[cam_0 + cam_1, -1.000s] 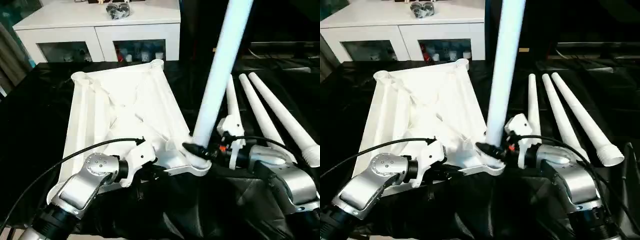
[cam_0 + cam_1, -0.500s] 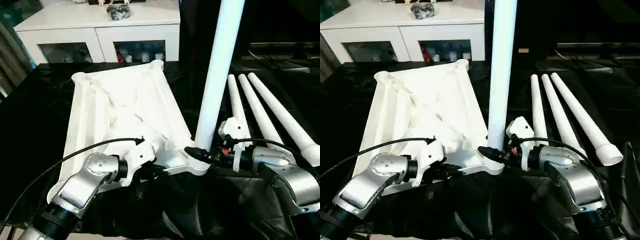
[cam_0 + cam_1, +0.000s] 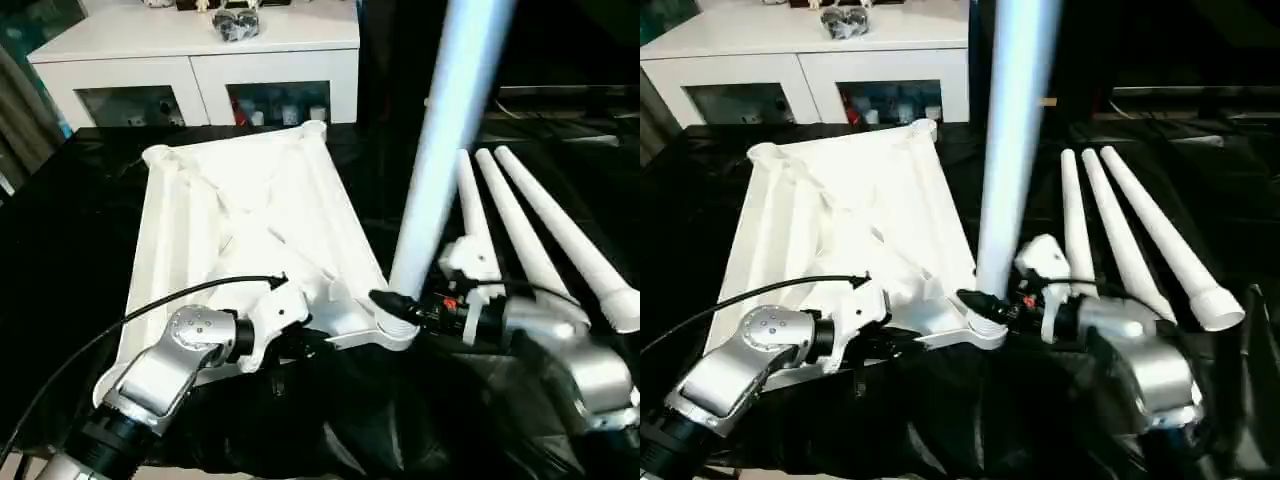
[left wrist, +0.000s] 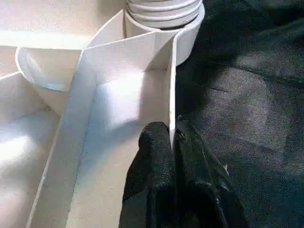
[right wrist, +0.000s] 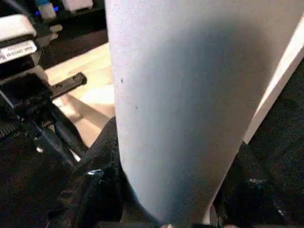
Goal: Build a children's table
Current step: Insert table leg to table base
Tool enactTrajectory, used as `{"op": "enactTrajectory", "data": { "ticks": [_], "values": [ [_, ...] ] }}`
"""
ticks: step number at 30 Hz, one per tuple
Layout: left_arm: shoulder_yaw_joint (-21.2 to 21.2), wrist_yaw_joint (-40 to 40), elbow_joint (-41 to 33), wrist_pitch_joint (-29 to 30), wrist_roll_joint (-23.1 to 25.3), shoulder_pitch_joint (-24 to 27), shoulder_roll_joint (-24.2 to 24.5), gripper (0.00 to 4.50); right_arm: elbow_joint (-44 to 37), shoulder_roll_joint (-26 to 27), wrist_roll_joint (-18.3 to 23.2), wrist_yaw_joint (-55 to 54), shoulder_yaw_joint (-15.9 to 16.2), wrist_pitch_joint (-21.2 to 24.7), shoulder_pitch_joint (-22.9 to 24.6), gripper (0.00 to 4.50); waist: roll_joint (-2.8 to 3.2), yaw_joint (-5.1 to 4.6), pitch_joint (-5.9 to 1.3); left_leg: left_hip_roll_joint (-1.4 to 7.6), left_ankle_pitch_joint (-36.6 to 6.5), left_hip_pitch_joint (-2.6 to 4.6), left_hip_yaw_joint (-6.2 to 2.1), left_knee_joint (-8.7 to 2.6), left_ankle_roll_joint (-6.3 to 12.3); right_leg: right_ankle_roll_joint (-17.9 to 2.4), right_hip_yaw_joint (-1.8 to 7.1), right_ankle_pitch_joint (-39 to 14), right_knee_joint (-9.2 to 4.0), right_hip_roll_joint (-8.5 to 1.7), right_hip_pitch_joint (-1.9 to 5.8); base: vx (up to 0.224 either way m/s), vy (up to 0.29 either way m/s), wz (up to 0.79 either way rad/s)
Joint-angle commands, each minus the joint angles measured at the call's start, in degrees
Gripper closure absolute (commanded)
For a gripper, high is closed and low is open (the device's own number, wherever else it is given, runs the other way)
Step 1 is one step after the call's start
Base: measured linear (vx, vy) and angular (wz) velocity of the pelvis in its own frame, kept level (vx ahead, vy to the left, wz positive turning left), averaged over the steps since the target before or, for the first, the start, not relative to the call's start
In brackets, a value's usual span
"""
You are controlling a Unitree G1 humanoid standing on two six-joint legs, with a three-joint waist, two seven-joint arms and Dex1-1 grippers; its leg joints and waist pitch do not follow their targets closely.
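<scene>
The white tabletop (image 3: 240, 220) lies upside down on black cloth, ribbed underside up, with round sockets at its corners. One long white leg (image 3: 445, 140) stands in the near right corner socket (image 4: 164, 14), leaning slightly to the right. My right gripper (image 3: 395, 305) is shut on this leg just above the socket, and the leg's tube (image 5: 185, 95) looms close in the right wrist view. My left gripper (image 4: 173, 142) is shut on the tabletop's thin near edge wall, a little left of that socket. Three more legs (image 3: 530, 230) lie side by side on the cloth at the right.
A white cabinet with glass doors (image 3: 200, 60) stands behind the work area. Black cloth (image 3: 60, 220) covers the surface all round the tabletop. A black cable (image 3: 150, 310) arcs over my left forearm.
The standing leg's top swung left to nearly vertical, then leaned right again, my right arm moving with it. My left gripper kept its hold on the edge wall.
</scene>
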Motion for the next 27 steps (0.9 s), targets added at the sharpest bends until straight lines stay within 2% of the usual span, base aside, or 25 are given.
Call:
{"op": "enactTrajectory", "data": {
  "ticks": [1,7,8,10,11,12,17,19,22,23,25,27],
  "values": [
    [2.2,0.0,-0.2,-1.1,-1.5,-1.0,-0.1,4.50,4.0,0.2,-1.1,-1.5,-0.5,0.7,2.6,2.57,-0.80,0.31,-2.44,4.57,-10.2,0.12,-1.68,-5.23,3.39,-17.6,1.96,-7.6,-4.70,-4.01,2.26,0.000,0.000,0.00],
    [2.4,0.2,0.7,-1.3,-1.2,-1.9,-0.6,4.50,6.1,3.1,0.6,-1.8,-3.0,-2.7,6.1,2.57,-0.49,0.45,-2.60,4.60,-9.0,-0.03,-1.76,-5.29,3.80,-17.6,1.91,-4.5,-4.57,-4.05,2.30,0.000,0.000,0.00],
    [2.4,0.3,0.8,-1.3,-1.2,-2.0,-0.6,4.50,6.2,3.2,0.6,-1.8,-3.0,-2.8,6.3,2.57,-0.18,0.51,-2.52,4.62,-9.5,0.00,-1.73,-5.31,3.77,-17.6,1.95,-5.1,-4.65,-4.08,2.18,0.000,0.000,0.00],
    [2.4,0.4,1.6,-1.7,-0.9,-2.5,-1.0,4.50,6.7,4.4,1.2,-2.3,-3.6,-4.6,7.8,2.57,-0.22,0.49,-2.41,4.65,-11.1,0.09,-1.74,-5.51,3.19,-17.3,1.96,-7.1,-4.86,-4.04,2.09,0.000,0.000,0.00],
    [2.4,0.5,1.9,-1.8,-0.8,-2.8,-1.1,4.50,7.1,5.0,1.4,-2.7,-4.1,-5.4,8.4,2.57,-0.04,0.57,-2.34,4.66,-12.4,0.20,-1.74,-5.61,2.76,-16.9,2.00,-9.1,-5.02,-4.08,1.96,0.000,0.000,0.00],
    [2.4,0.5,1.9,-1.8,-0.8,-2.8,-1.1,4.50,7.1,5.0,1.4,-2.7,-4.1,-5.4,8.4,2.57,-0.16,0.60,-2.31,4.71,-13.2,0.24,-1.81,-5.73,2.28,-16.5,2.02,-10.5,-5.12,-4.09,1.97,0.000,0.000,0.00],
    [2.2,0.6,2.7,-2.0,-0.5,-3.4,-1.7,4.50,8.1,6.5,0.4,-4.1,-5.3,-9.1,10.9,2.57,0.16,0.61,-2.12,4.76,-15.5,0.28,-1.95,-6.09,1.07,-15.4,2.16,-13.3,-5.44,-4.14,1.73,0.000,0.000,0.00],
    [2.2,0.6,2.8,-2.1,-0.5,-3.5,-1.8,4.50,7.6,6.4,-0.3,-4.6,-5.1,-9.6,11.3,2.57,0.13,0.61,-2.10,4.80,-15.9,0.26,-1.98,-6.21,0.97,-14.9,2.14,-13.5,-5.55,-4.08,1.70,0.000,0.000,0.00],
    [2.1,0.4,3.4,-2.5,-0.2,-3.8,-1.9,4.50,5.5,5.0,-4.1,-5.6,-2.7,-10.8,11.9,2.57,0.26,0.48,-2.04,4.79,-16.1,0.08,-2.06,-6.37,0.80,-14.3,2.08,-13.9,-5.58,-4.03,1.73,0.000,0.000,0.00],
    [1.9,0.3,3.7,-2.7,0.1,-4.0,-2.0,4.50,4.5,4.2,-5.6,-5.7,-1.5,-10.7,11.8,2.57,0.51,0.42,-2.00,4.72,-16.6,0.19,-2.07,-6.39,0.53,-13.7,2.08,-14.9,-5.73,-4.01,1.65,0.000,0.000,0.00],
    [1.7,0.3,3.9,-2.9,0.2,-4.1,-2.1,4.50,4.0,3.3,-6.8,-5.5,-0.2,-10.0,11.3,2.57,0.34,0.45,-1.99,4.74,-17.1,0.33,-2.05,-6.47,0.35,-13.1,2.15,-16.0,-5.91,-4.03,1.61,0.000,0.000,0.00],
    [1.5,0.3,4.1,-3.0,0.4,-4.1,-2.3,4.50,4.0,2.7,-7.8,-5.1,0.9,-9.7,10.6,2.57,0.42,0.40,-1.98,4.75,-17.7,0.33,-2.11,-6.59,0.30,-12.8,2.20,-17.2,-6.04,-4.12,1.56,0.000,0.000,0.00]
  ]
}}
